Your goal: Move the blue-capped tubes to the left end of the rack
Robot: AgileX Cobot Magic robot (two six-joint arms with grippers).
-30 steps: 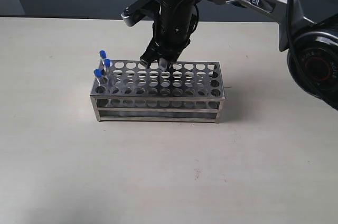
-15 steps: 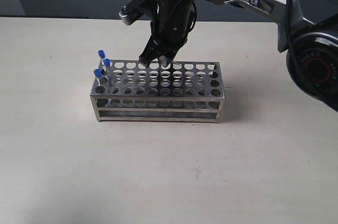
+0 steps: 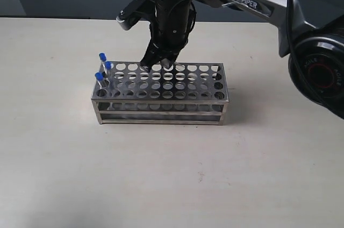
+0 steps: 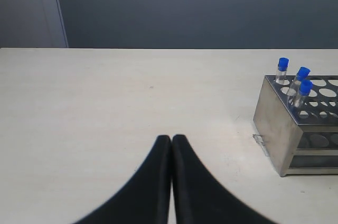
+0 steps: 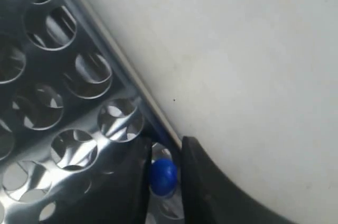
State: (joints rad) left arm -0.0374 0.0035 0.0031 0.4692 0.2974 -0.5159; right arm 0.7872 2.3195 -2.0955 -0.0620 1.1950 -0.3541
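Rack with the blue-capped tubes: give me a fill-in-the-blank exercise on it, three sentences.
1. At the rack's left end stand ___ blue-capped tubes.
2. The right gripper is closed on a fourth tube by its ___ cap.
3. The left gripper, off to the side of the rack, is ___ and holds nothing.
Missing words: three; blue; shut.

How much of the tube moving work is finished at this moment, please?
Done: three blue-capped tubes stand in the left end of the rack. In hand: the right gripper, over the rack's back row, has its jaws around the blue cap of the fourth tube. Left: carry it to the left end and insert it.
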